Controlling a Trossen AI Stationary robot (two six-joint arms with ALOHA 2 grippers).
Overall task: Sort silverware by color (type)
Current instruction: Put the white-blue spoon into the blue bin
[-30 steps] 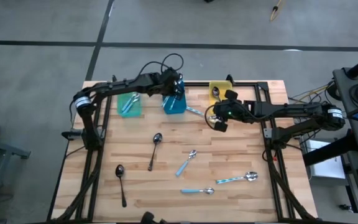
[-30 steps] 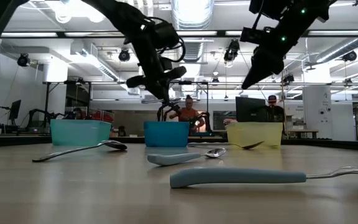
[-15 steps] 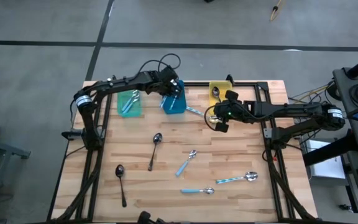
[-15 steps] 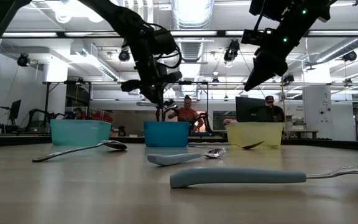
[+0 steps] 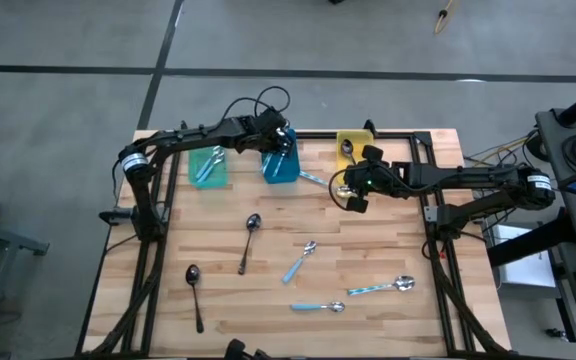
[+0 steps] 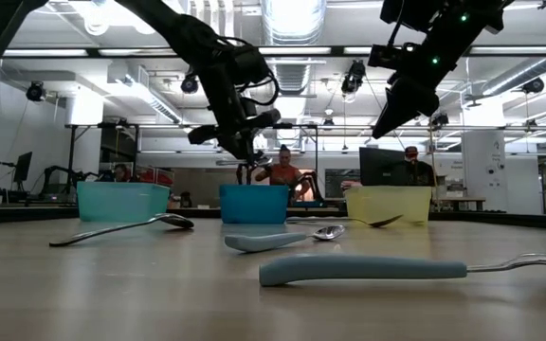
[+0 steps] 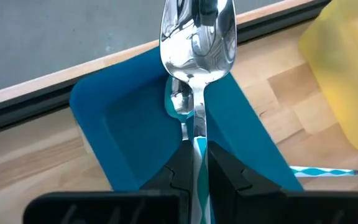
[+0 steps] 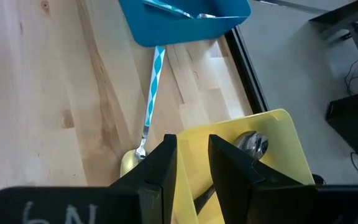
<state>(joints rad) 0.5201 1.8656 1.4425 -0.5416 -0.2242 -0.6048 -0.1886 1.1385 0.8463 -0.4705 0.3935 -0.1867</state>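
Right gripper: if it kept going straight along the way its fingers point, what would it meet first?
Probably the yellow bin: the right gripper, empty and slightly open, points at its wall and inside, though depth is unclear.

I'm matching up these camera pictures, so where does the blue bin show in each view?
High view: blue bin at the table's far edge, centre.
Low view: centre, between teal and yellow bins.
Left wrist view: under the held spoon.
Right wrist view: top edge.
Shared landmark: the yellow bin beside it.
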